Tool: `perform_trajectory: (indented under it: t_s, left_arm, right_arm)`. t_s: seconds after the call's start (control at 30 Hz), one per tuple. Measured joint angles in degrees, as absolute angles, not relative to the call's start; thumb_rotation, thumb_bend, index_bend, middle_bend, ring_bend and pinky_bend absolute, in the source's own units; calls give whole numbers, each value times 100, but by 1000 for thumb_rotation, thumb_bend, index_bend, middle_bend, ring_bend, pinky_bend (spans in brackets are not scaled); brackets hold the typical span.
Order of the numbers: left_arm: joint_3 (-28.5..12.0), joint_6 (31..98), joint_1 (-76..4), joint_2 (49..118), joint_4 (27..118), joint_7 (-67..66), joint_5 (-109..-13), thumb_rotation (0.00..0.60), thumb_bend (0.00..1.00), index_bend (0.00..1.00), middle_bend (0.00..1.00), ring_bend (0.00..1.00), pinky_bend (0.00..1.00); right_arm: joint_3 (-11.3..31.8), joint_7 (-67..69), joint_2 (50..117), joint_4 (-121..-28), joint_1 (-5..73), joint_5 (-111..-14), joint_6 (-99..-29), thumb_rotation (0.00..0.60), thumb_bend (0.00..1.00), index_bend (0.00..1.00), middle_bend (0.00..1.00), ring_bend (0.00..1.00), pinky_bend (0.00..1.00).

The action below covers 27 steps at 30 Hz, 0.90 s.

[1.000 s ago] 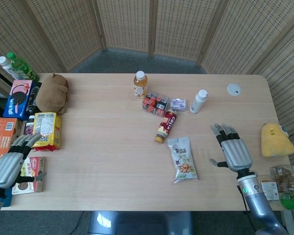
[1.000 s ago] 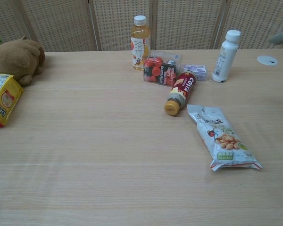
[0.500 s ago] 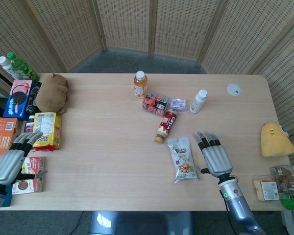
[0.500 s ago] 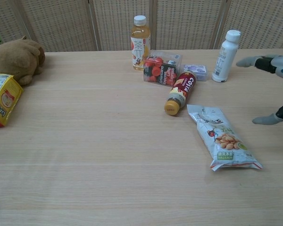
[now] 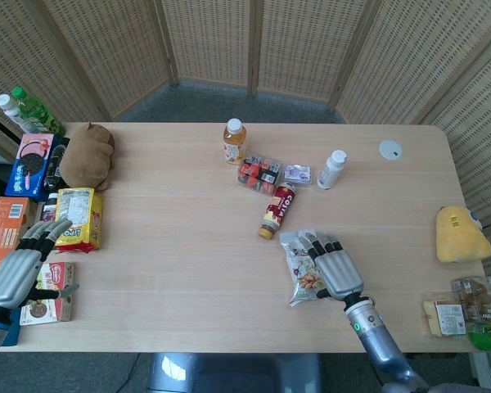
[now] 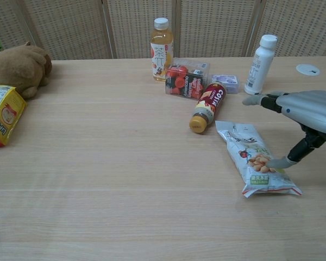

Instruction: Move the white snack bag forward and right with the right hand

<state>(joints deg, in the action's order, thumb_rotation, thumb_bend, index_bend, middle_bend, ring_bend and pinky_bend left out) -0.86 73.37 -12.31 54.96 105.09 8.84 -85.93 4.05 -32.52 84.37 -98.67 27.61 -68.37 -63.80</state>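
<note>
Fingers (image 5: 317, 244) spread, over white snack bag (image 5: 302, 267)

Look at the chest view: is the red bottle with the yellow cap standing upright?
No, the red bottle with the yellow cap lies on its side on the wooden table.

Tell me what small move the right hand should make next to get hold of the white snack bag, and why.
Probably lower and close the fingers. The right hand is spread above the right edge of the white snack bag, which lies flat on the table. Only the thumb tip looks near the bag; nothing is held yet.
</note>
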Motion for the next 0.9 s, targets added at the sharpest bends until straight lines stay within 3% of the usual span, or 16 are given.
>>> perform_trajectory:
  t_s: [0.53,0.9]
  left_arm:
    - [-105,7300,-1283,5472,10524,852,-8528,576,71,0,0,0,0]
    - [-86,7409,-1230,5406,10609,783,-8550,574,69,0,0,0,0]
  right_arm:
    - [262,-2875,8818,-9325,2945,-7127,-6069,512,0,0,0,0,0]
    - [357,-2454,9243,-8389,3134,-7169,-5788,510,0,0,0,0,0]
